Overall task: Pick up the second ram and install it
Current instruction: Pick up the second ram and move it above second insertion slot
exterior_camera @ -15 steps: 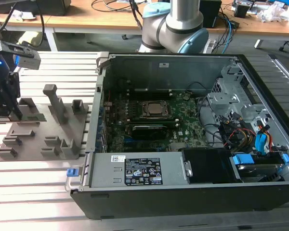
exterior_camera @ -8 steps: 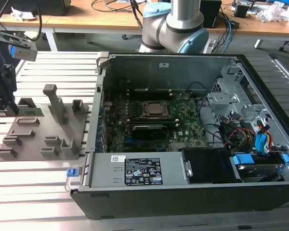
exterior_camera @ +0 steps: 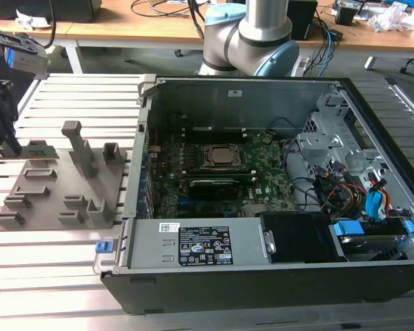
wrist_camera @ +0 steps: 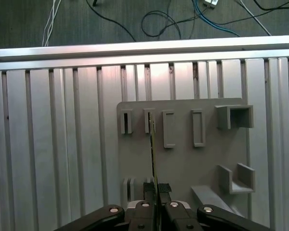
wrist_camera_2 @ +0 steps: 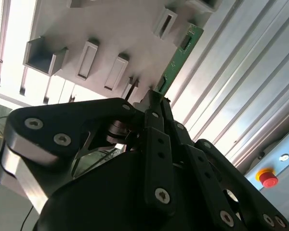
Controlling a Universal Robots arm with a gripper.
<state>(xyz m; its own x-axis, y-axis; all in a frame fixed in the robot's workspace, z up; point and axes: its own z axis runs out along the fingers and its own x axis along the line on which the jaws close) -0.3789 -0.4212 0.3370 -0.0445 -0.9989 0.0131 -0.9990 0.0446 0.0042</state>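
Second ram held above the fixture, with the open computer case (exterior_camera: 248, 289) well apart from the fingers, toward the exterior view's right. Inside the case lies the motherboard (exterior_camera: 269, 179), and the slatted aluminium bench (exterior_camera: 55, 276) carries both case and fixture.

The gray fixture (wrist_camera: 183, 163) lies directly under the fingers, and its raised slot blocks sit below the board. The fingers (wrist_camera: 164, 187) are closed on the second ram (wrist_camera_2: 180, 55), one pad on each face, and seem to grip it near its middle.

The ram is already up out of the slots, and the carry probably goes best with the board kept on edge and free of twist. Because the hold seems to sit near the middle, either end may tilt or catch on the case. A firm, square pinch on the flat faces should serve better than pressure on the chips.

The ram runs out both ways from between the fingertips. It is a thin, narrow green board:
- In the first wrist view it is edge-on, a fine dark line.
- In the second wrist view its green face shows small dark chips.
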